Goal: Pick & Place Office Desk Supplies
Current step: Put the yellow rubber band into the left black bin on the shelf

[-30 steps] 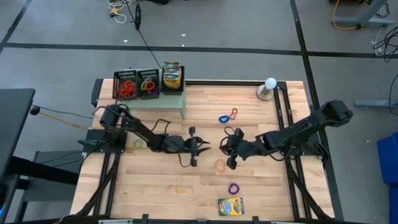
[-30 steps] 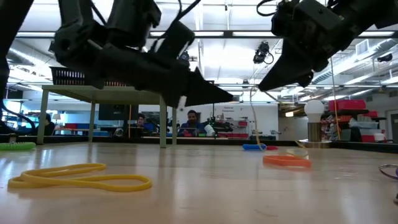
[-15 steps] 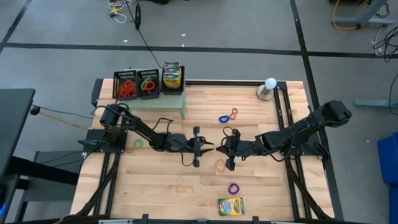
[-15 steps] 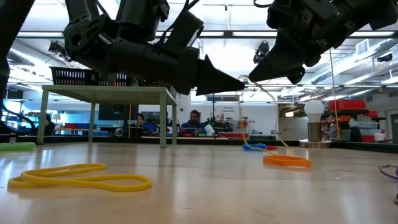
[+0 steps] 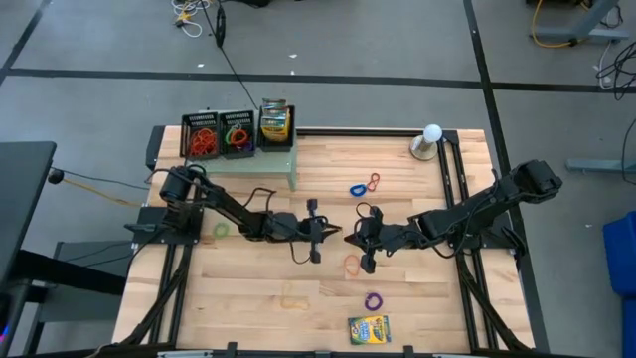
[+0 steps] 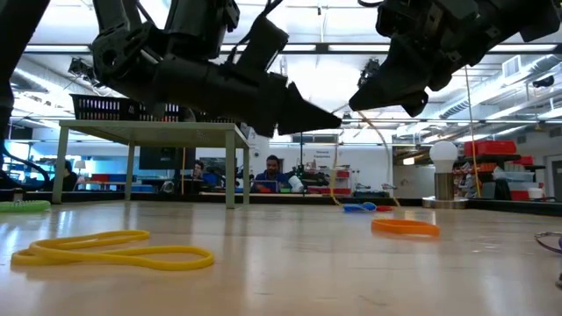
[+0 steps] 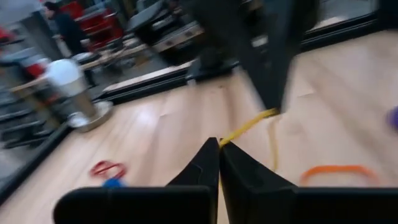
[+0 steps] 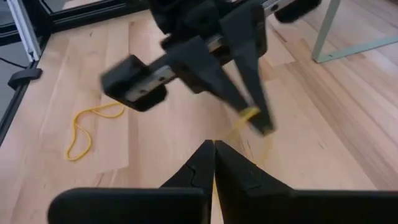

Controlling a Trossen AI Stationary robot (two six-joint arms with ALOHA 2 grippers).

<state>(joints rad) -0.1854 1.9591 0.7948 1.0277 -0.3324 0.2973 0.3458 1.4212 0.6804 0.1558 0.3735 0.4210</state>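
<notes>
I see a tan rubber band [image 7: 249, 126] stretched above mid-table, its long axis running between my left gripper [image 5: 335, 237] and right gripper [image 5: 350, 239], the left pinched tight on one end, the right starting to open at the other; a slack loop droops tableward.

A thin yellow rubber band [image 6: 379, 162] hangs stretched above the bench, while orange [image 5: 351, 265], purple [image 5: 373, 299] bands and a crayon box [image 5: 369, 329] lie flat nearby.
</notes>
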